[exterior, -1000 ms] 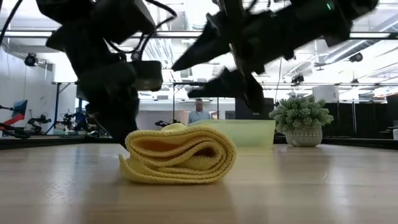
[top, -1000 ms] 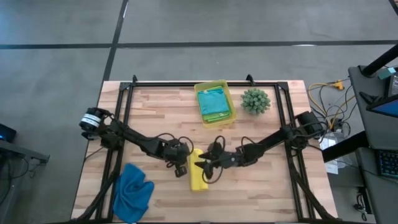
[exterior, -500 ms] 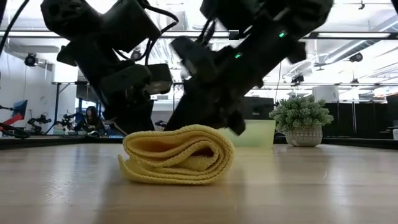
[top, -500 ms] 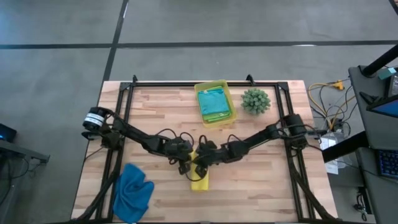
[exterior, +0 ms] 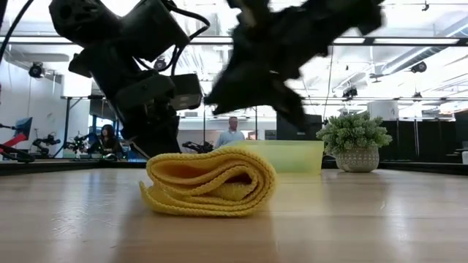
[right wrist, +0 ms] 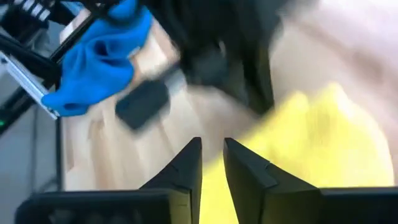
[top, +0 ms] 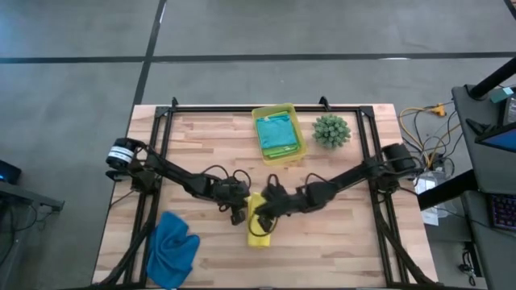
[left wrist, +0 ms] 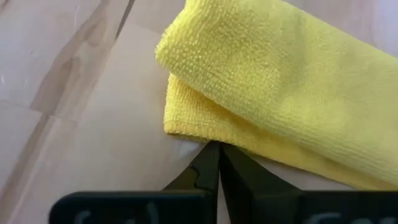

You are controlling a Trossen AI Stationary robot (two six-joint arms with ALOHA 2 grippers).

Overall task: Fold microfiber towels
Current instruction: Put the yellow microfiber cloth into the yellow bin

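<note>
The yellow towel lies folded into a thick flat roll on the table's middle. My left gripper is shut and slants down, its tips at the edge of the towel's lower layer on the left side. My right gripper hovers above the towel's far end. Its fingers are almost together, a narrow gap between them and nothing in it. A blue towel lies crumpled at the near left corner. A teal towel lies in the bin. My left gripper's shut fingertips stand on the table at the edge of the yellow towel's lower layer, coming slanting from the table's left. I cannot tell whether they touch the cloth.
A yellow-green bin stands at the far middle, with a spiky green plant to its right. Bare wood lies to the right of the yellow towel. People show in the room beyond the table.
My right gripper has narrowed from half open to a small gap. It dipped toward the yellow towel's far end, then rose clear of it with nothing held. The towel lies as before.
</note>
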